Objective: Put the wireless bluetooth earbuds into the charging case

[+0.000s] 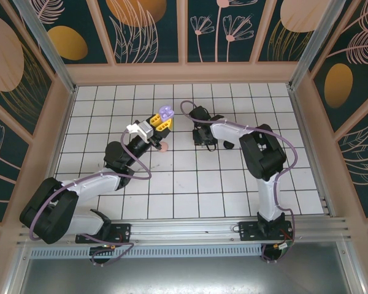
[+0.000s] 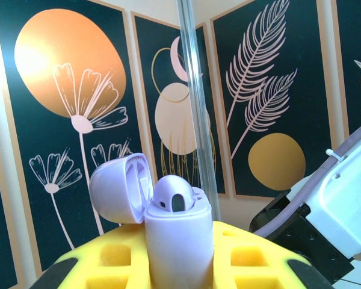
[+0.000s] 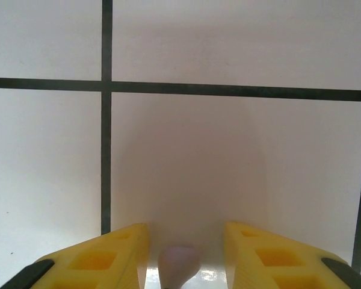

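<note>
Earbud point(image 3: 178, 265) between right pincer's point(image 3: 185, 232) fingers point(image 3: 108, 259), wrist view

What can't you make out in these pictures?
Right wrist view: the small lilac earbud between the right gripper's yellow fingers is cut off by the bottom edge.
Left wrist view: the left gripper's yellow fingers hide the base of the open lilac charging case.
Top view: the tiny pink object on the white tiled table is too small to identify.

A white tiled floor point(image 1: 196, 184) with dark grout lines fills the middle of the frame, enclosed by dark teal wall panels point(image 1: 239, 30) printed with orange discs and pale flowers, an aluminium rail point(image 1: 190, 228) crossing the bottom.
</note>
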Controlling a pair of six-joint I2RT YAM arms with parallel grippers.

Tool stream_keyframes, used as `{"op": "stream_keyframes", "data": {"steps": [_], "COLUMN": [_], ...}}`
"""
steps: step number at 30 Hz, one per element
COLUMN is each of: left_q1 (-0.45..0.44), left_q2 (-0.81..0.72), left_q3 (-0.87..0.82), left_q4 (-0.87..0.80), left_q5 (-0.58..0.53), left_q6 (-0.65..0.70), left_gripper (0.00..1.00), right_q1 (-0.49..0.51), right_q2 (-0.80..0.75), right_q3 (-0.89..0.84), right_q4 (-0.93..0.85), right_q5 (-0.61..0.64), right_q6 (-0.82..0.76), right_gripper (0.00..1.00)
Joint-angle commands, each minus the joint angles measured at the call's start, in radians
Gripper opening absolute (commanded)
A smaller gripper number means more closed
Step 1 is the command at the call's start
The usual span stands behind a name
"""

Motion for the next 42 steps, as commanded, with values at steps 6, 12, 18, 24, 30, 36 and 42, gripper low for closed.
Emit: {"op": "stream_keyframes", "data": {"steps": [6, 12, 18, 24, 30, 36, 42], "left_q1": [-0.005, -0.005, -0.005, -0.005, -0.005, -0.005, -0.005], "left_q2": [-0.010, -0.009, -0.018, -0.024, -0.029, -0.031, -0.027], "left_q3": [0.004, 0.006, 0.007, 0.009, 0.017, 0.034, 0.042], "left_q4": [0.011, 0.008, -0.002, -0.010, -0.029, -0.056, -0.062], "left_q5": [-0.011, -0.010, -0.010, -0.004, 0.009, 0.050, 0.093], "left_q6": [-0.008, -0.008, -0.007, -0.006, 0.001, 0.017, 0.041], "left_gripper": [0.00, 0.00, 0.00, 0.00, 0.00, 0.00, 0.00], "right_q1": [0.019, 0.028, 0.017, 0.001, -0.008, -0.014, -0.014], "right_q2": [0.047, 0.042, 0.014, -0.036, -0.138, -0.255, -0.374], "right_q3": [0.017, 0.007, -0.020, -0.048, -0.075, -0.061, -0.007], "right_q4": [-0.022, -0.014, 0.011, 0.038, 0.055, 0.041, 0.016], "right_q5": [0.009, 0.003, -0.038, -0.059, -0.054, -0.051, -0.048], "right_q6": [0.011, 0.021, 0.042, 0.056, 0.066, 0.061, 0.043], "right_gripper": [0.33, 0.29, 0.25, 0.21, 0.21, 0.21, 0.20]}}
